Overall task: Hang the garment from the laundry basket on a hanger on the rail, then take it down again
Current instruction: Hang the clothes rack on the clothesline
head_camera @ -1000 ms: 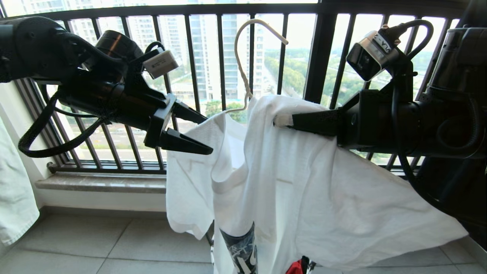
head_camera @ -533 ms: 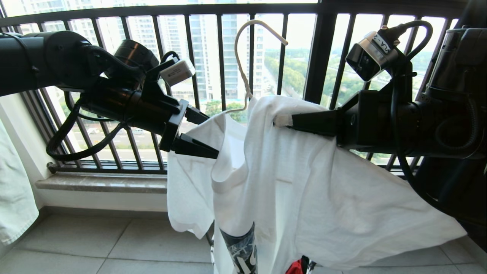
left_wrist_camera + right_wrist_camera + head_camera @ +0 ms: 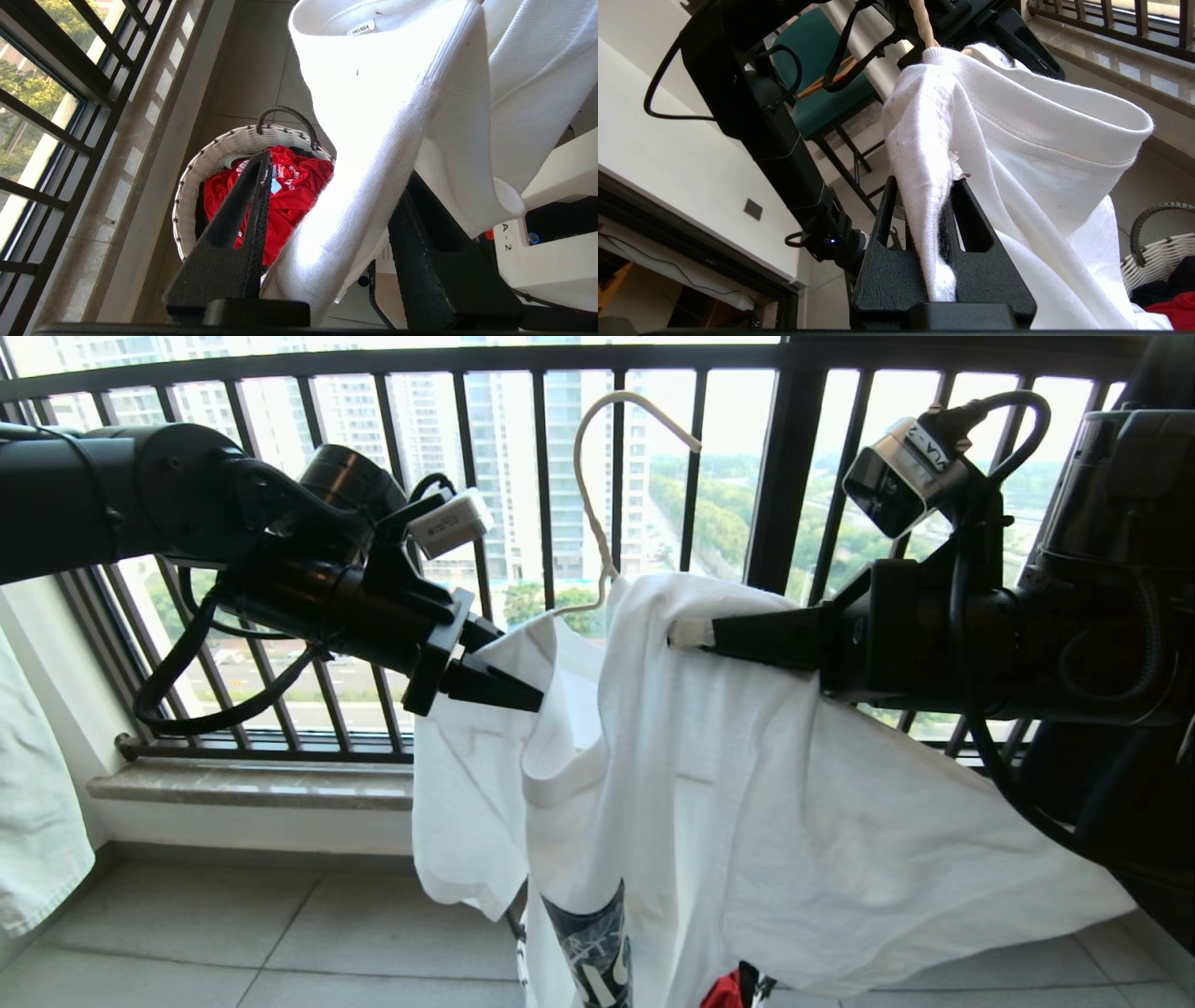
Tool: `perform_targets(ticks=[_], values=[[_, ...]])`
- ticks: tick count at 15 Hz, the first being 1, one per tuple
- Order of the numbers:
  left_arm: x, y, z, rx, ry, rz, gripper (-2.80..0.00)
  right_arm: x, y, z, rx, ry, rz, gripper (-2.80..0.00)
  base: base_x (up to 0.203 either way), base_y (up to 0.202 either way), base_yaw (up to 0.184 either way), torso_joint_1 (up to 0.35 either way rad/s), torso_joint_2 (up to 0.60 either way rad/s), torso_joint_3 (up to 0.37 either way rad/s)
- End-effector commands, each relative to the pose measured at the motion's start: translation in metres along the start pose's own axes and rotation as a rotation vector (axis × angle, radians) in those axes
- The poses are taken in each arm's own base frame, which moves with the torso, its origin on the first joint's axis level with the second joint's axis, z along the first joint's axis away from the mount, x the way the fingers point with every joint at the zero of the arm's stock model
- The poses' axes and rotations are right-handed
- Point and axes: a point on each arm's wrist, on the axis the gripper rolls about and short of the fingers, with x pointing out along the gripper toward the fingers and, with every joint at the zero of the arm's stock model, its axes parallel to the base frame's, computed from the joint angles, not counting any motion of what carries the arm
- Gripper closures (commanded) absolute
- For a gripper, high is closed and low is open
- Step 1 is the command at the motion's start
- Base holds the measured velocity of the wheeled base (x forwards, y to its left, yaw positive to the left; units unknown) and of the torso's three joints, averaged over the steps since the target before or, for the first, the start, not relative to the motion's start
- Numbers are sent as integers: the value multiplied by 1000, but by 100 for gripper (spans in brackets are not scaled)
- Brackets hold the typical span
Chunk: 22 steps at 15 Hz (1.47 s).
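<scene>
You see a white short-sleeved T-shirt (image 3: 709, 784) held up in front of the black window railing (image 3: 784, 476), draped over a thin cream-white hanger (image 3: 597, 495) whose long curved hook rises above the collar. The ribbed crew neck hangs open in front of the railing, and a dark blue logo with white marks shows low on the chest, cut off by the picture's lower edge so its lettering cannot be read.

The right gripper (image 3: 695, 633) comes in level from the right of the railing, its fingers pressed together on a bunched fold of the shirt's shoulder. The left gripper (image 3: 523, 695) reaches from the left of the railing to the other shoulder. Its jaws stand partly apart with the shirt's shoulder cloth running between them; whether they already pinch the cloth is hard to tell.

A small white neck label (image 3: 360, 29) inside the collar carries tiny print, possibly a size code, too small to read surely. The right wrist camera bears partial lettering, "VA".

Below the shirt, near the foot of the railing, sits the round white woven laundry basket (image 3: 205, 163) with a dark loop handle, holding a red garment (image 3: 285, 196) with white print. The shirt covers part of it.
</scene>
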Motion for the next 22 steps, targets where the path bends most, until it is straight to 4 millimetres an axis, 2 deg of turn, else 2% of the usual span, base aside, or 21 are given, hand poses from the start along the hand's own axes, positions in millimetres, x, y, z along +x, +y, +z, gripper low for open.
perform_targets(ticks=[1,15,16,22], values=[[1,0,-1,-1,-2,-8,0,2,-2,-1,6,5,3,0,0,0,0,0,0,0],[-3,-5,3,3,-28,-23,0,5,-8,-2,15,12,-8,0,0,0,0,0,0,0],[-3,-5,4,6,-29,-23,0,5,-8,-3,14,12,-9,-280,0,0,0,0,0,0],[-6,-10,5,1,-38,-32,0,9,-14,-5,21,23,-15,-280,0,0,0,0,0,0]])
